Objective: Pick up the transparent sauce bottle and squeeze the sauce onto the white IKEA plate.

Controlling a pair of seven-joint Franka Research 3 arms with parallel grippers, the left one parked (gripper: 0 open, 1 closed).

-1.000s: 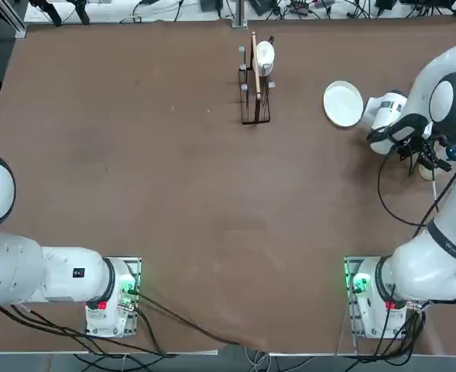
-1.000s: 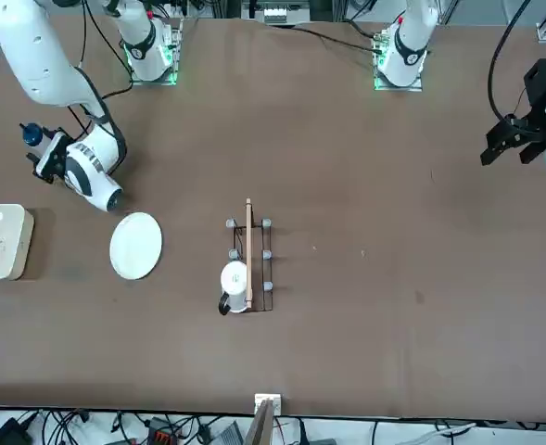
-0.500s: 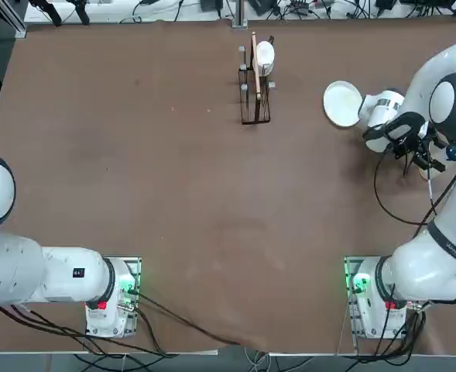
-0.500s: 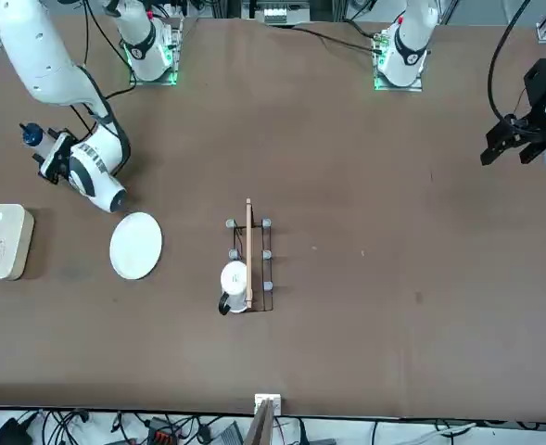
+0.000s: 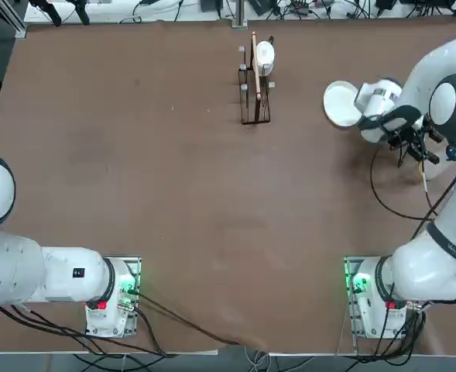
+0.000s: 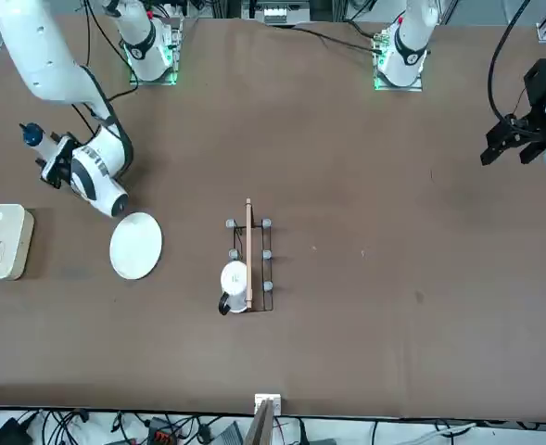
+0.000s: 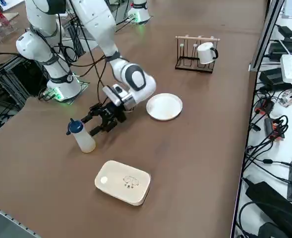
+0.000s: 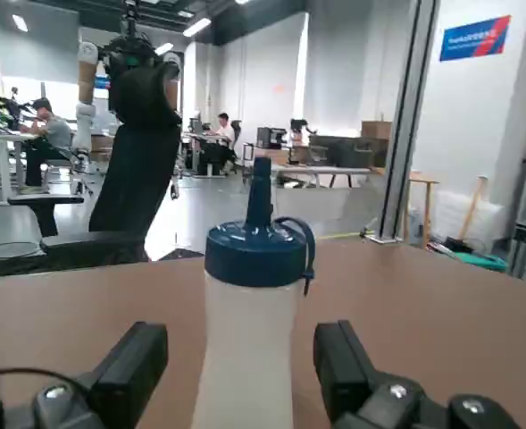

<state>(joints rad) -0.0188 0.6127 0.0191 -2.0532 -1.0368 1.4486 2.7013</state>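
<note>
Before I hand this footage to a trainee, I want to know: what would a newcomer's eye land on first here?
Probably the squeeze bottle with its dark blue cap, standing just ahead of the right gripper's open fingers. Next, the round white plate, lying flat on the brown table beside the right arm, and the white rounded-rectangular container, on the same side of the bottle as the plate.

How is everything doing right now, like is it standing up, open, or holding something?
Right gripper: open, just short of the bottle, not gripping it
Sauce bottle: standing upright, blue cap on
White plate: lying flat, nothing on it
White rounded container: resting flat on the table
Mug: hanging at the rack
Black wire rack: standing, with the mug at it
</note>
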